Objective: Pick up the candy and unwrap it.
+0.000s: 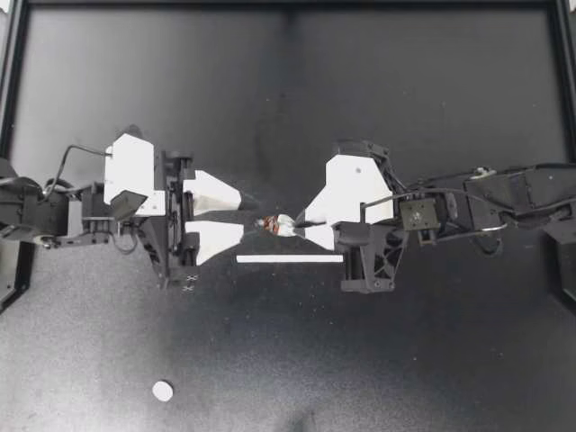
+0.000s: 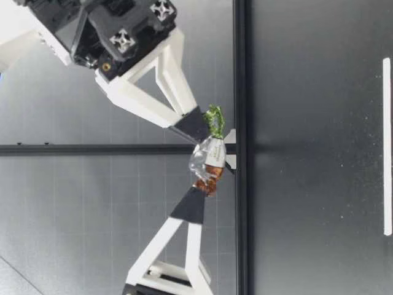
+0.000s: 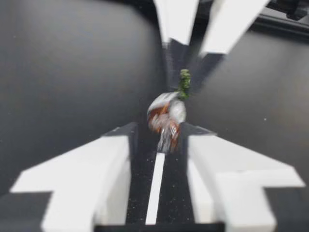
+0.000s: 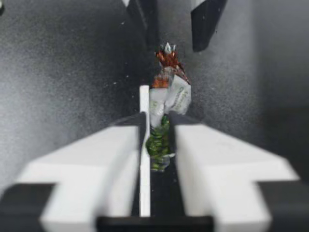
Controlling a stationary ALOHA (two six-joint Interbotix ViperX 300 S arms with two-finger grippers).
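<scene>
Right gripper [image 1: 301,225] holding the green twisted end of the small silver foil-wrapped candy [image 1: 275,224], clear of the table. Left gripper [image 1: 241,216] half open, empty; red-brown tail just ahead of its tips. Risk: closing short misses the tail, or the pull slips right's thin pinch.

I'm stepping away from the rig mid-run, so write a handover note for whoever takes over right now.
Right tool: on the green twisted end of the candy, holding it up off the table.
Left tool: open, with the candy's brown end just reaching between its tips, not gripped.
Done: candy picked up.
Left to do: close the left tool on the brown end, pull the twists apart and open the wrapper, which is not yet opened.
</scene>
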